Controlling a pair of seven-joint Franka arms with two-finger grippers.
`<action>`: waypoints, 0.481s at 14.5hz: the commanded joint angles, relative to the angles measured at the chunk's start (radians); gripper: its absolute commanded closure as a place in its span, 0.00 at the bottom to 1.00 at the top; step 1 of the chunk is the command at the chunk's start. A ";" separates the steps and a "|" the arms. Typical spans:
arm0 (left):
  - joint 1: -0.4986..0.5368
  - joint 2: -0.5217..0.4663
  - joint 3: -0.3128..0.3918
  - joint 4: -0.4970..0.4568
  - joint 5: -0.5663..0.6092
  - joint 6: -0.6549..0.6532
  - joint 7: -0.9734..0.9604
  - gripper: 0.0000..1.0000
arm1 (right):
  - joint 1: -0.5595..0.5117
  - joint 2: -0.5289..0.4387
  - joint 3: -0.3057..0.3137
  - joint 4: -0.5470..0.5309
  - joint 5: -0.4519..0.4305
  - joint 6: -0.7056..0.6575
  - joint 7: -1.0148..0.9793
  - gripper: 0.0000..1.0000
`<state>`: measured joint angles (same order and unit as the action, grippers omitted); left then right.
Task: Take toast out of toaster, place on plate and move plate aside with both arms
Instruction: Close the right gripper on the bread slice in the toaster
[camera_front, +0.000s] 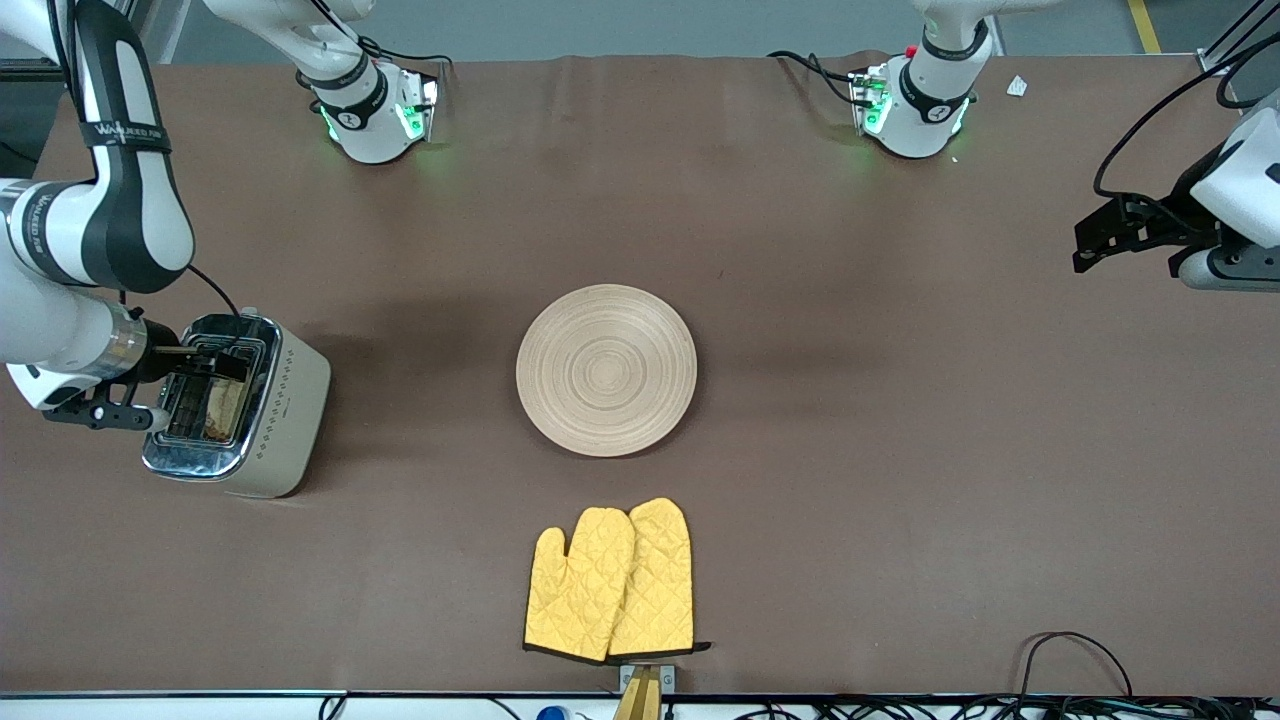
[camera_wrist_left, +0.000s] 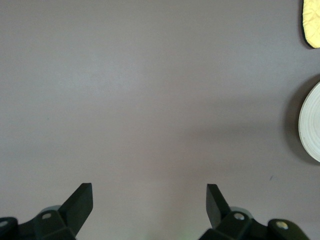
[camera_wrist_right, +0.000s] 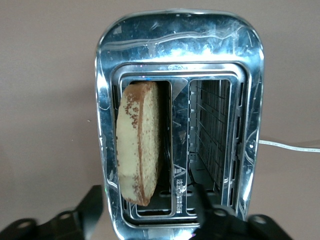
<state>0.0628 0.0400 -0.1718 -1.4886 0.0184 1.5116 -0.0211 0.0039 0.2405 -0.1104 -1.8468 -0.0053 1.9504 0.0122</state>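
The spread right gripper (camera_wrist_right: 145, 202) hovers over the toast (camera_wrist_right: 137, 142), seemingly not touching.

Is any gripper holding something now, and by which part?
Nothing is held. The right gripper is open over the toaster, its fingers either side of the toast in its slot. The left gripper waits open over bare table.

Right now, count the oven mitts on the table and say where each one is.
2. Both oven mitts lie side by side, overlapping, nearer the front camera than the plate. One mitt partly covers the other.
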 joint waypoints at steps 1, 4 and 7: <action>-0.003 0.008 0.000 0.011 -0.005 -0.021 0.013 0.00 | 0.001 0.020 0.000 0.006 0.018 0.012 0.009 0.80; -0.001 0.008 0.000 0.007 -0.005 -0.019 0.013 0.00 | 0.001 0.026 0.000 0.009 0.018 0.012 0.009 1.00; 0.000 0.008 0.000 0.001 -0.006 -0.021 0.004 0.00 | 0.027 0.007 0.014 0.058 0.018 -0.066 0.011 1.00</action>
<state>0.0621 0.0486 -0.1722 -1.4909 0.0184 1.5058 -0.0212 0.0054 0.2645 -0.1068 -1.8358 -0.0046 1.9510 0.0121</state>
